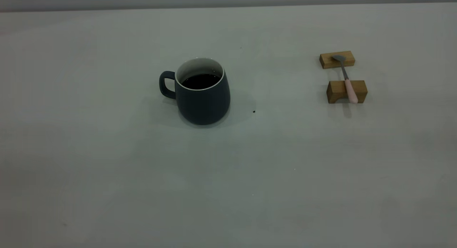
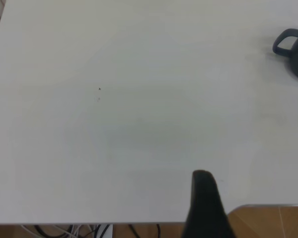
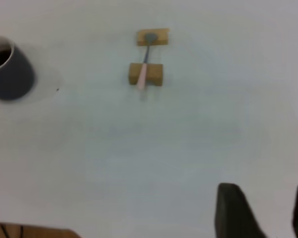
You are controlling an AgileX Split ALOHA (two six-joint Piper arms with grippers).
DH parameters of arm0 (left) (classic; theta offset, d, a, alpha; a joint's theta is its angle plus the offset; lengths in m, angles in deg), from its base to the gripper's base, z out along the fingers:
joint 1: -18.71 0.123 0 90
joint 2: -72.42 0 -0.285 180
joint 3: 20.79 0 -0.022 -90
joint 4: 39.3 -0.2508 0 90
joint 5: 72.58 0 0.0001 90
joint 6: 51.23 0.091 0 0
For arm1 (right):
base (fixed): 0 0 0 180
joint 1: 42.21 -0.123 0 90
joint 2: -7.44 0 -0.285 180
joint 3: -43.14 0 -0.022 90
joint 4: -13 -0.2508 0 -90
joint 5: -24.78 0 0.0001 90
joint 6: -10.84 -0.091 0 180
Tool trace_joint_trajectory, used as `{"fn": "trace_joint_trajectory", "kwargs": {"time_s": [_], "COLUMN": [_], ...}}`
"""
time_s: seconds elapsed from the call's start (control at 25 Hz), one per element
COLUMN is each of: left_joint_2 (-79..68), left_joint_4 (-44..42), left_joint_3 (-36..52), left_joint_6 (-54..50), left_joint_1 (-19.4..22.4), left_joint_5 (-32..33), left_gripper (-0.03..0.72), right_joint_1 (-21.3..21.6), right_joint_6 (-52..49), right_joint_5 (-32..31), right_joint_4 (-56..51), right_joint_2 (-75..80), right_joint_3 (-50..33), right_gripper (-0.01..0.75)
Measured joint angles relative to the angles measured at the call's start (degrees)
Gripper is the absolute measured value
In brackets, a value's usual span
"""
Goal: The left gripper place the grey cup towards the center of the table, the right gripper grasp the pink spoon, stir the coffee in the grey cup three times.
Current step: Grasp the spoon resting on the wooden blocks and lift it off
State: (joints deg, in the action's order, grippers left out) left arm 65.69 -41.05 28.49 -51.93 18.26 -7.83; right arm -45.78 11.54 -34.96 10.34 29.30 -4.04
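The grey cup (image 1: pixel 203 101) stands upright near the middle of the table (image 1: pixel 107 169), handle pointing left, with dark coffee (image 1: pixel 200 81) inside. Its handle and side also show in the left wrist view as the grey cup (image 2: pixel 294 48). The pink spoon (image 1: pixel 347 80) lies across two wooden blocks at the right, pink handle toward the front. Neither gripper appears in the exterior view. My left gripper (image 2: pixel 248 198) hovers over the table's edge far from the cup, with one black finger (image 2: pixel 204 198) in sight. My right gripper (image 3: pixel 265 191) hangs open and empty, well short of the pink spoon (image 3: pixel 144 69).
Two tan wooden blocks (image 1: pixel 337 59) (image 1: pixel 346 91) carry the spoon. A tiny dark speck (image 1: pixel 254 111) lies just right of the cup. The table's edge (image 2: pixel 268 206) and brown floor beyond it show in the left wrist view.
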Motion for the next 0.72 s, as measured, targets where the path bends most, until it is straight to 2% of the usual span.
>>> {"fn": "trace_joint_trajectory", "kwargs": {"time_s": [0.2,0.28,0.48,0.72], "left_joint_2": [0.00,0.00,0.00,0.00], "left_joint_4": [0.00,0.00,0.00,0.00], "left_joint_3": [0.00,0.00,0.00,0.00], "left_joint_6": [0.00,0.00,0.00,0.00], "left_joint_1": [0.00,0.00,0.00,0.00], "left_joint_5": [0.00,0.00,0.00,0.00], "left_gripper": [0.586,0.586,0.586,0.586], "right_joint_1": [0.00,0.00,-0.47,-0.97], "right_joint_6": [-1.28,-1.15,2.07,7.30], "right_joint_5": [7.97,11.39,17.22,18.24], "right_joint_4": [0.82,-0.09,-2.56,-6.47], "right_joint_2": [22.65,33.53,59.81,86.90], "right_joint_3": [5.51,7.88,16.20,29.13], "right_gripper": [0.574,0.612,0.621,0.620]}}
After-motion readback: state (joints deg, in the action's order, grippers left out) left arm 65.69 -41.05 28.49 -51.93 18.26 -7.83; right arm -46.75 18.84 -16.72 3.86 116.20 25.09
